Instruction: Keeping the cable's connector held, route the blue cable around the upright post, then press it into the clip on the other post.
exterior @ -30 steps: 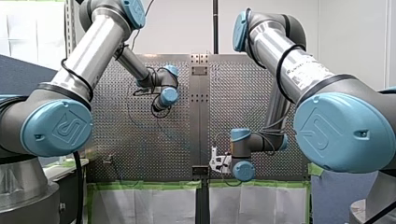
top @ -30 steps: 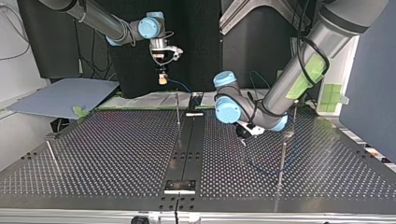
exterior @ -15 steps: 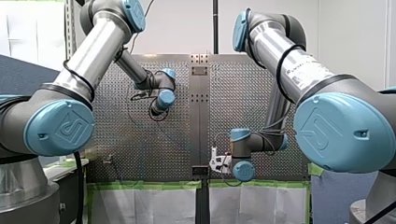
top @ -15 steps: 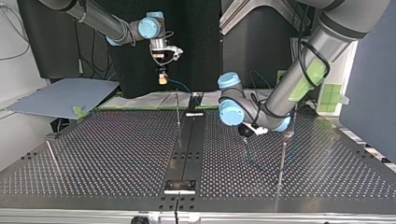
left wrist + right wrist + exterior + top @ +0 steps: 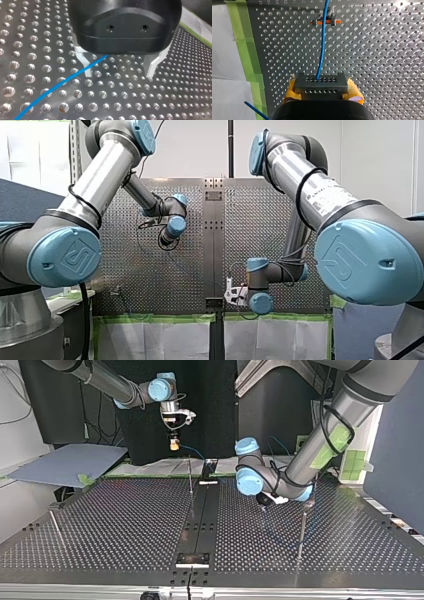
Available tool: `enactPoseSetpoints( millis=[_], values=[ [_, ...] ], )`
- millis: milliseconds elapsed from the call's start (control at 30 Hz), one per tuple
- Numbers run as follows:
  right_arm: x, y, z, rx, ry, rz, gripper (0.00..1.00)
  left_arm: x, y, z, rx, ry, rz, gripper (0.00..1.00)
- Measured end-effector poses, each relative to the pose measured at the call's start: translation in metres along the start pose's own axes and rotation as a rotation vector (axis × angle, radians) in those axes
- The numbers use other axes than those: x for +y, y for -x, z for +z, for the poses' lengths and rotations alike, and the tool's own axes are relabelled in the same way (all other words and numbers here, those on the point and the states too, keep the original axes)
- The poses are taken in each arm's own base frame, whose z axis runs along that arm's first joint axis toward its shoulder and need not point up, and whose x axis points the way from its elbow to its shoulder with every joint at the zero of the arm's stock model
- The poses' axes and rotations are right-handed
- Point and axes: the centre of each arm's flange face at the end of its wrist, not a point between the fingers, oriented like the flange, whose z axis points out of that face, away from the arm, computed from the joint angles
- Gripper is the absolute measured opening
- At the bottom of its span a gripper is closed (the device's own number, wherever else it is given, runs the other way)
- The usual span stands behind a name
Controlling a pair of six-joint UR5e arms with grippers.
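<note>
In the right wrist view my right gripper (image 5: 322, 90) has its yellow pads shut on the dark grey connector (image 5: 321, 82). The blue cable (image 5: 322, 45) runs from it ahead to an orange-marked clip (image 5: 325, 22) on the board. In the top view this gripper (image 5: 173, 444) hangs high above the table's far edge. My left gripper (image 5: 263, 504) hovers low over the board, open. In its wrist view the cable (image 5: 62, 82) crosses one pale finger (image 5: 87, 65) and vanishes under the black gripper body (image 5: 120, 73); nothing is clamped.
A thin upright post (image 5: 190, 477) stands by the table's centre rail (image 5: 202, 520). Another post (image 5: 301, 530) rises close to my left gripper, with a third (image 5: 316, 485) behind it. A leaning rod (image 5: 55, 527) is at the top view's left. Green tape (image 5: 249, 57) edges the board.
My left arm's wrist has shifted slightly toward the top view's right, over the cable. My right arm has held still with the connector.
</note>
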Motion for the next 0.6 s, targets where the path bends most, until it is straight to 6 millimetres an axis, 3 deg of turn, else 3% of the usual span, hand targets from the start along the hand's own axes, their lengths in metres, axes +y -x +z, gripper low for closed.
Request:
enactPoseSetpoints(
  millis=[133,400,600],
  values=[
    [0.0,0.0,0.0,0.0,0.0,0.0,0.0,-0.009,-0.001,-0.001,-0.004,-0.028,-0.001,0.99],
    [0.0,0.0,0.0,0.0,0.0,0.0,0.0,-0.048,-0.016,0.004,0.01,-0.123,-0.006,0.99],
    [0.0,0.0,0.0,-0.001,0.0,0.0,0.0,-0.053,-0.018,0.006,0.01,-0.138,-0.02,0.99]
  ],
)
